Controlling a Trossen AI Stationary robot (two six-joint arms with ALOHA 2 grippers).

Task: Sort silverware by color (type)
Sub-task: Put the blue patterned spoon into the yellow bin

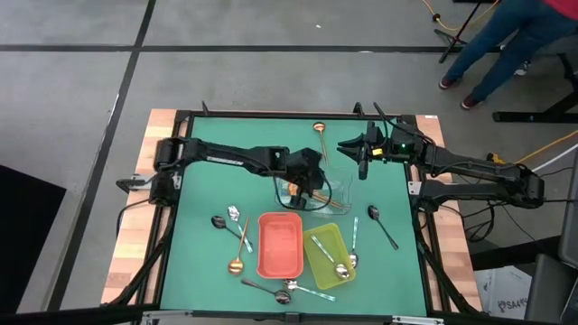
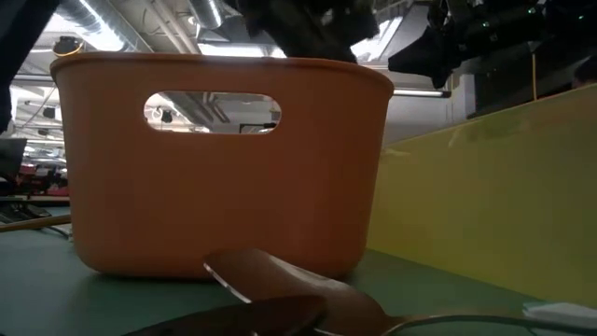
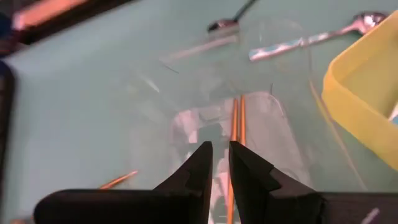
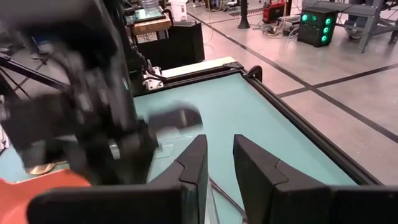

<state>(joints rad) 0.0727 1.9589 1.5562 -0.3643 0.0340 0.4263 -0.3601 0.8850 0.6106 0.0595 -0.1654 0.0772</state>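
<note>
Copper spoons (image 1: pixel 318 200) are lying in the clear tray (image 1: pixel 336 191) at mid-worktop, directly under the left claw (image 1: pixel 307 183), which is hovering over that tray's left part. In the left wrist view two copper handles (image 3: pixel 237 124) are running side by side straight ahead of the claw (image 3: pixel 221 163), their long axis in line with its reach. Its fingers are standing a narrow slit apart and pinching nothing; whether they are touching the handles cannot be told.

Other silverware is lying scattered on the worktop (image 1: pixel 199 181): a copper spoon (image 1: pixel 238 250) left of the red tray (image 1: pixel 280 244), a dark spoon (image 1: pixel 381 224) to the right, silver pieces in and beside the yellow tray (image 1: pixel 327 255), another copper spoon (image 1: pixel 319 132) near the far edge.

Right claw (image 1: pixel 354 150) is waiting near the far right, slightly spread and empty. Left arm is judged nearer for most remaining pieces.
</note>
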